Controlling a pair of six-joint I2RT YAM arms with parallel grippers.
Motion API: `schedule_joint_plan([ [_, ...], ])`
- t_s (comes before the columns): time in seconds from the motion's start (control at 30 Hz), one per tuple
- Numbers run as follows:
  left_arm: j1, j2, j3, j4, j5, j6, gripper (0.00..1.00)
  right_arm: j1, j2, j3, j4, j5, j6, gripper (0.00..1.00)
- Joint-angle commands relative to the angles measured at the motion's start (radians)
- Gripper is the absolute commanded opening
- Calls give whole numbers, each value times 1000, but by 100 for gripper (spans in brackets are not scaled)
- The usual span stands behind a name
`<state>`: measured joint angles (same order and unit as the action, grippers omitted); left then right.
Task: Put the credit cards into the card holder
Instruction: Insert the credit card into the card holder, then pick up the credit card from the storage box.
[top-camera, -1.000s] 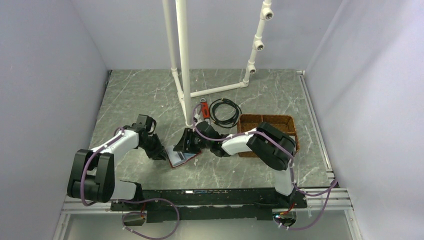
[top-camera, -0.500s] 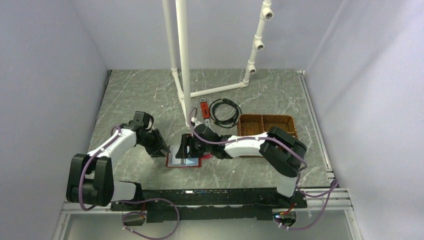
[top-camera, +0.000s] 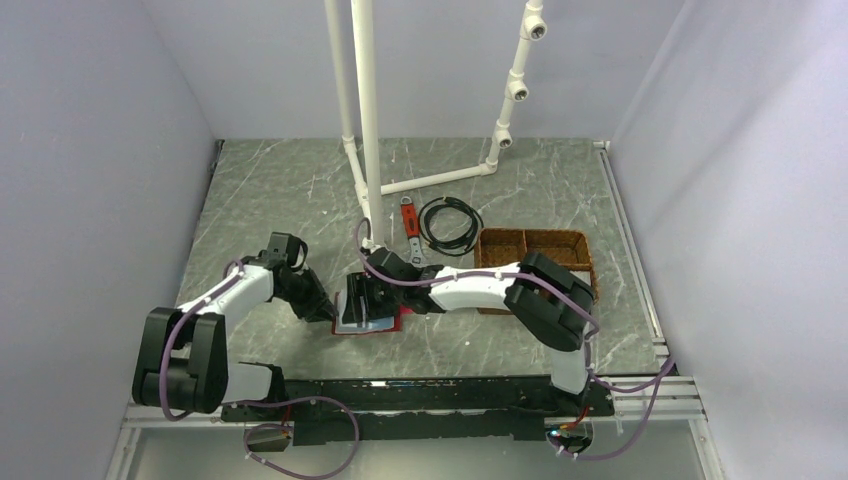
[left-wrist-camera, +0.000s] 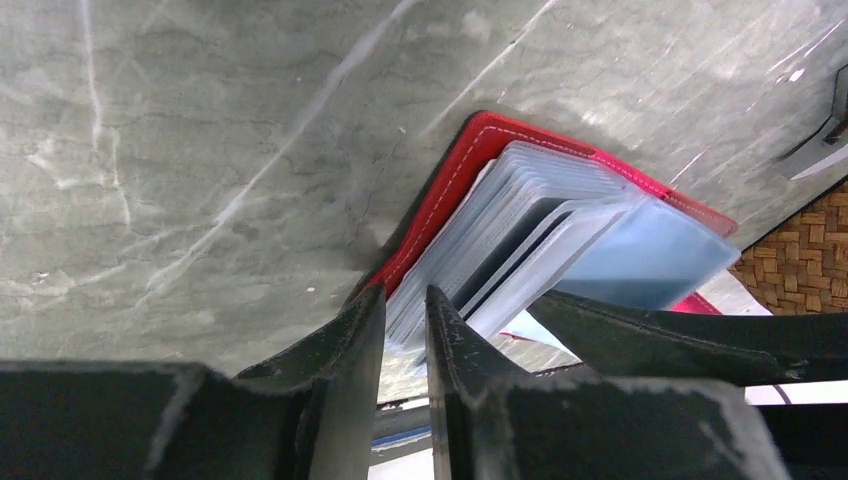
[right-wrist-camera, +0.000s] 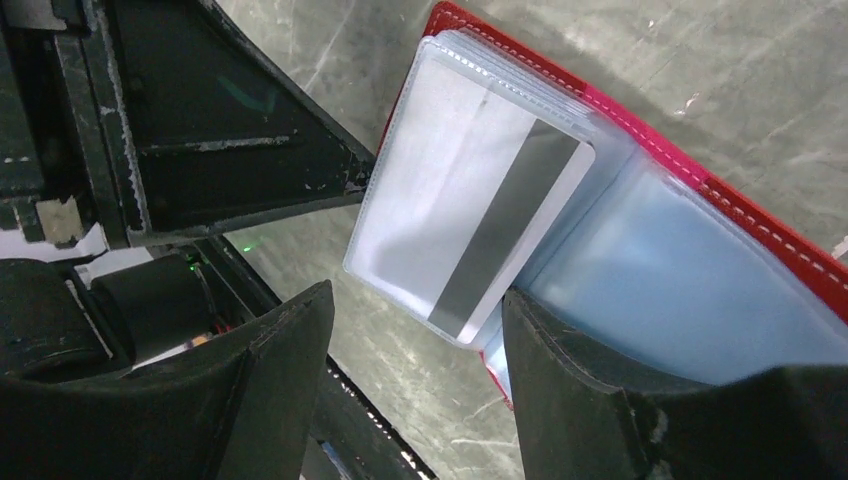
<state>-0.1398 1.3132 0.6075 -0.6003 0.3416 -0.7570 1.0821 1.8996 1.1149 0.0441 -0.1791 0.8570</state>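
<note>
The red card holder (top-camera: 388, 322) lies open on the table between both arms, its clear pocket leaves fanned out (left-wrist-camera: 520, 215). A pale credit card (right-wrist-camera: 480, 210) with a grey stripe sits in the top pocket leaf. My left gripper (left-wrist-camera: 405, 295) is at the holder's left edge, closed to a narrow gap on the ends of the leaves beside the red cover (left-wrist-camera: 440, 190). My right gripper (right-wrist-camera: 418, 300) hovers open over the holder, the card's corner showing between its fingers. Its right finger (right-wrist-camera: 580, 370) lies over the bluish leaves. In the top view the right gripper (top-camera: 358, 300) covers much of the holder.
A brown woven divided tray (top-camera: 535, 250) stands to the right behind the right arm. A coiled black cable (top-camera: 450, 222) and a red-handled tool (top-camera: 408, 218) lie behind the holder. White pipe posts (top-camera: 365, 150) rise at the back centre.
The card holder was askew and now lies straight and open. The right gripper moved slightly toward the front over it. The left gripper drew back, then returned to its left edge.
</note>
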Motion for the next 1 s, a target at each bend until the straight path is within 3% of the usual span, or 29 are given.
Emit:
schedule_joint_plan([
  [0.0, -15, -31, -6, -12, 1, -28, 28, 5, 11, 103, -27, 41, -40, 64],
  [0.13, -12, -93, 71, -113, -68, -16, 33, -21, -70, 63, -133, 118, -93, 66],
  [0.33, 19, -210, 237, -277, -254, -40, 75, -21, -438, -15, -330, 235, -366, 78],
  [0.43, 22, -270, 280, -212, -262, 52, 84, -45, -581, 21, -568, 487, -518, 83],
  [0.5, 13, -264, 312, -160, -184, 144, 85, -177, -656, 38, -759, 660, -436, 87],
  [0.57, -36, -249, 340, -112, -140, 197, 90, -435, -734, 29, -900, 677, -290, 88],
  [0.7, -189, -187, 388, -53, -98, 294, 92, -678, -872, -43, -1041, 699, -115, 95],
  [0.8, -266, -131, 408, 3, -27, 359, 93, -816, -873, -94, -1056, 689, -164, 89],
  [0.97, -349, -44, 490, 0, 45, 447, 94, -877, -845, -162, -860, 665, -478, 87],
])
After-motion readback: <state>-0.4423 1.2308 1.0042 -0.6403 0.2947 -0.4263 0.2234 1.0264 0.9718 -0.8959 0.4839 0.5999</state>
